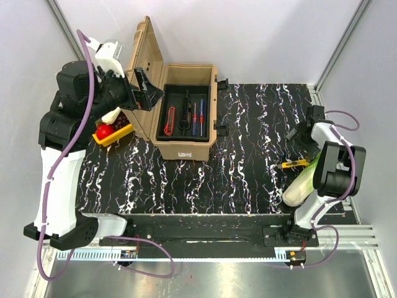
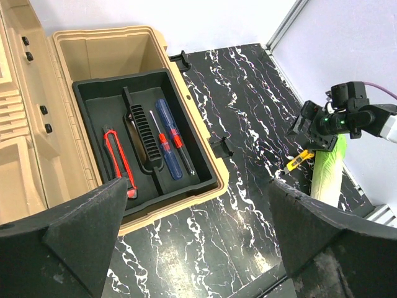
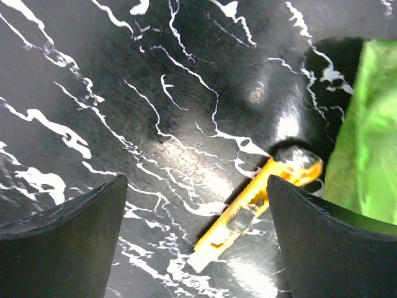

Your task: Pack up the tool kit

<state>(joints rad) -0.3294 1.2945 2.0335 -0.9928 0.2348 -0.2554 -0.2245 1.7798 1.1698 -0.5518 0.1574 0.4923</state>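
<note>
Pick setup: right gripper [image 3: 195,180] hovers above yellow knife [image 3: 248,211] on table [image 3: 93,93], jaws spread wide.
Knife's long axis runs diagonal across the gap, offset right of centre.

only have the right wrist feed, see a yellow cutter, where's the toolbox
Observer: Across the table to the left, the toolbox stands with its lid open.
Operator: anything in it
Observer: Its black tray holds a red cutter and screwdrivers.
Operator: left arm busy
Observer: No, the left fingers are open and empty, raised near the lid.
</note>
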